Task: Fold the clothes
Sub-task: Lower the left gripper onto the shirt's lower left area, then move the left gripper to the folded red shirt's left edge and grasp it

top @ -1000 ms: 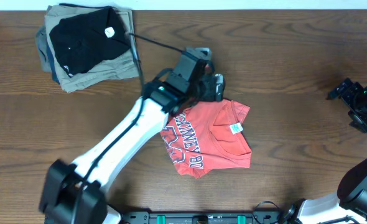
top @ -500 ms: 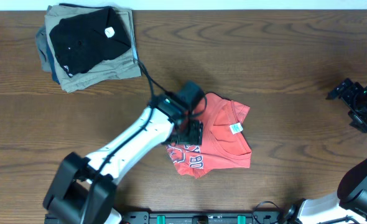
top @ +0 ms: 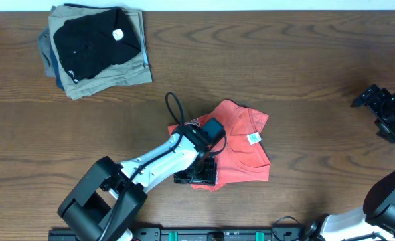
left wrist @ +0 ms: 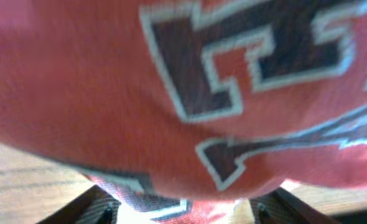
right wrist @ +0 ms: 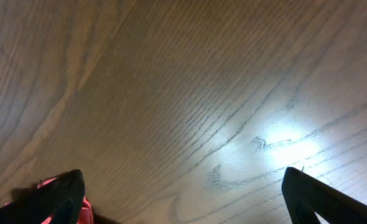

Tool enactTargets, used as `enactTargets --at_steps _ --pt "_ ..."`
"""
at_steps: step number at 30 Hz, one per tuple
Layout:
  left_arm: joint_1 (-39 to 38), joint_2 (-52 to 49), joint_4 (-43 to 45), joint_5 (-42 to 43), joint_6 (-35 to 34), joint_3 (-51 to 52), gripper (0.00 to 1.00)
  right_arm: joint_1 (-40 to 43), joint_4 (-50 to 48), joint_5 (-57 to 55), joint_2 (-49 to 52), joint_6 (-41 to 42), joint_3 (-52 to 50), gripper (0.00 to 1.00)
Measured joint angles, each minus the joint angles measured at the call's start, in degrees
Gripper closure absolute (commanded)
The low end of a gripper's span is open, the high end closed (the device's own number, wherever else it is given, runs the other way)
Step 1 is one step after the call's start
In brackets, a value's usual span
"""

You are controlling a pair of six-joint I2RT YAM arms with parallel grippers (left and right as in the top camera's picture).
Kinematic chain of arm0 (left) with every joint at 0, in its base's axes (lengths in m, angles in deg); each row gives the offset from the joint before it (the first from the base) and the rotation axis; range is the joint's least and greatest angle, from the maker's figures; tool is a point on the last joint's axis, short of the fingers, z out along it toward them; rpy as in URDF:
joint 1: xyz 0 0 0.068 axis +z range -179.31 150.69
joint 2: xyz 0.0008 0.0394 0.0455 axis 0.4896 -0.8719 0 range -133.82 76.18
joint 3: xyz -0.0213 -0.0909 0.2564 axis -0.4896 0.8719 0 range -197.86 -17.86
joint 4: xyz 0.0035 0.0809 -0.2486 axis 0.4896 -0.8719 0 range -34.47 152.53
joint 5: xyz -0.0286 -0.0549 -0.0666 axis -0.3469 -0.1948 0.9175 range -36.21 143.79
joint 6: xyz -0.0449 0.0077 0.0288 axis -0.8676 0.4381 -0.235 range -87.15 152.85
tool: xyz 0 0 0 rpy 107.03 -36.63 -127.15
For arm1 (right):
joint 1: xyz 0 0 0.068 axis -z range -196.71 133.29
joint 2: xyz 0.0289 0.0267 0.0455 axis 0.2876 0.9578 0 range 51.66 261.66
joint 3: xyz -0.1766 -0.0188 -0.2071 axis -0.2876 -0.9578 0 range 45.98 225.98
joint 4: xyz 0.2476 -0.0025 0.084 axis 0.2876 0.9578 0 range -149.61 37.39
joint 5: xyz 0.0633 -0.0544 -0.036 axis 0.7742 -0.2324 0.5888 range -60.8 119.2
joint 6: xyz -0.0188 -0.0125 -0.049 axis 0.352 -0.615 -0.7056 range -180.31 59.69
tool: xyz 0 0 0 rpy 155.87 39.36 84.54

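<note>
Red-orange T-shirt (top: 241, 144): lies in a loose, partly folded heap on the table (top: 304, 60), near the front middle.
Neck tag (top: 254, 138): small, white, facing up on the right half of the shirt.
Lettering (left wrist: 233, 81): dark blocks with white outlines; fills the left wrist view, blurred at such closeness.
Left end effector (top: 199, 175): down at the shirt's front-left edge. A bulge of cloth sits between the jaws, but they do not pinch it yet.
Right end effector (right wrist: 182, 177): spread wide, holding nothing, over bare wood at the far right, well apart from the shirt.
Folded stack (top: 94, 50): black garment on top of khaki and blue ones, back-left corner, well apart.
Risk, shallow bite: the jaws probably meet the top layer only, so a lift would peel the heap open instead of carrying a fold.
Risk, slip: a rounded bulge gives poor purchase, and the cloth may slide out once pulled.
</note>
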Motion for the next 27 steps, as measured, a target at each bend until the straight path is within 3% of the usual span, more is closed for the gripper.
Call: enactTargets --at_steps 3,8,10,12,13,17,21,24,27 --pt "0.0 0.2 -3.0 1.3 -0.5 0.0 0.6 0.0 0.0 0.0 0.0 0.0 0.0 0.01" --pt "0.0 4.9 -7.3 1.4 -0.5 0.0 0.62 0.0 0.0 0.0 0.0 0.0 0.0 0.01" --pt "0.0 8.9 -8.2 -0.2 -0.5 0.0 0.53 0.0 0.0 0.0 0.0 0.0 0.0 0.01" --pt "0.0 13.4 -8.3 -3.2 -0.6 0.0 0.14 0.0 0.0 0.0 0.0 0.0 0.0 0.01" --pt "0.2 15.9 -8.3 -5.2 -0.8 -0.2 0.02 0.0 0.0 0.0 0.0 0.0 0.0 0.01" --pt "3.0 23.7 -8.3 -12.5 -1.7 -0.6 0.02 0.0 0.0 0.0 0.0 0.0 0.0 0.01" --pt "11.8 27.8 -9.4 -17.1 -1.6 -0.7 0.02 0.0 0.0 0.0 0.0 0.0 0.0 0.01" --pt "21.1 28.2 -10.1 -17.0 -0.2 -0.7 0.02 0.0 0.0 0.0 0.0 0.0 0.0 0.01" --pt "28.9 28.1 -7.8 -11.8 3.3 -0.5 0.02 0.0 0.0 0.0 0.0 0.0 0.0 0.01"
